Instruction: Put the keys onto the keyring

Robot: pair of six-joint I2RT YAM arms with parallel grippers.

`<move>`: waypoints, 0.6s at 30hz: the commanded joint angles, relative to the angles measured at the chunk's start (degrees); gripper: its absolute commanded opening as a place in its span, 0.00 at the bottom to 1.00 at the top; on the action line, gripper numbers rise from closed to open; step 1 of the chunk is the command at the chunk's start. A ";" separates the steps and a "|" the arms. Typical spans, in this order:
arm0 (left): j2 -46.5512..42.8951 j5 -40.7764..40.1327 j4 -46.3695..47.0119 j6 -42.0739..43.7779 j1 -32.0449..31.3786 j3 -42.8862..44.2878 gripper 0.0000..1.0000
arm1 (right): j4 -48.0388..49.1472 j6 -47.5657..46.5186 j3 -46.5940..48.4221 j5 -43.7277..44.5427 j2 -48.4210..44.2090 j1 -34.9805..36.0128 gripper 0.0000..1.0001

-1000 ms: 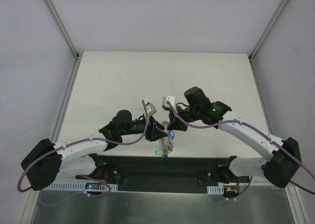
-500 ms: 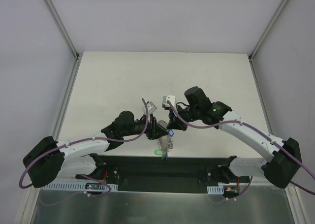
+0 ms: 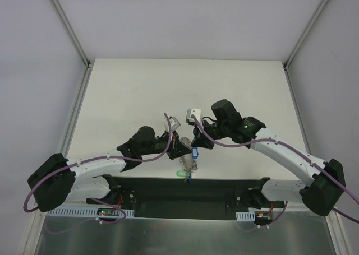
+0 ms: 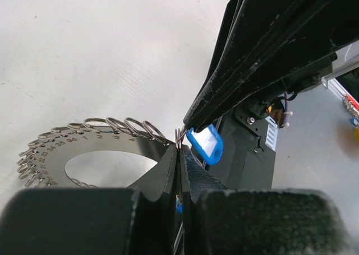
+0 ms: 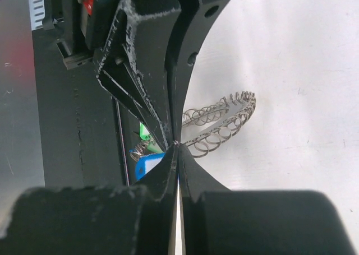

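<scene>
The keyring (image 4: 84,148) is a silvery numbered disc with an open centre and small wire loops along its edge. It hangs near the table's front edge (image 3: 188,163) and shows in the right wrist view (image 5: 221,123). My left gripper (image 3: 182,147) (image 4: 179,140) is shut on one wire loop at the ring's rim. My right gripper (image 3: 197,145) (image 5: 178,145) is shut tip to tip against it, with a blue tag (image 4: 205,144) (image 3: 195,152) (image 5: 147,166) beside the tips. A green tag (image 3: 181,174) (image 5: 144,133) and another blue one (image 3: 189,179) hang below the ring.
The black base rail (image 3: 185,189) runs along the near edge just below the ring. The white table top (image 3: 185,92) stretches behind the grippers, with grey walls on both sides.
My left gripper has closed. The blue tag now shows between the two tips. The right arm has barely moved.
</scene>
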 commanded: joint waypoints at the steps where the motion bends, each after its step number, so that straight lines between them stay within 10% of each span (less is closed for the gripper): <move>1: -2.34 -0.87 0.29 4.03 -0.72 1.59 0.00 | 2.23 2.17 -1.22 2.48 -3.29 -0.01 0.01; 18: -4.63 -1.40 -1.64 13.79 -0.98 1.15 0.00 | 11.78 18.16 -12.47 10.40 -13.65 -2.83 0.09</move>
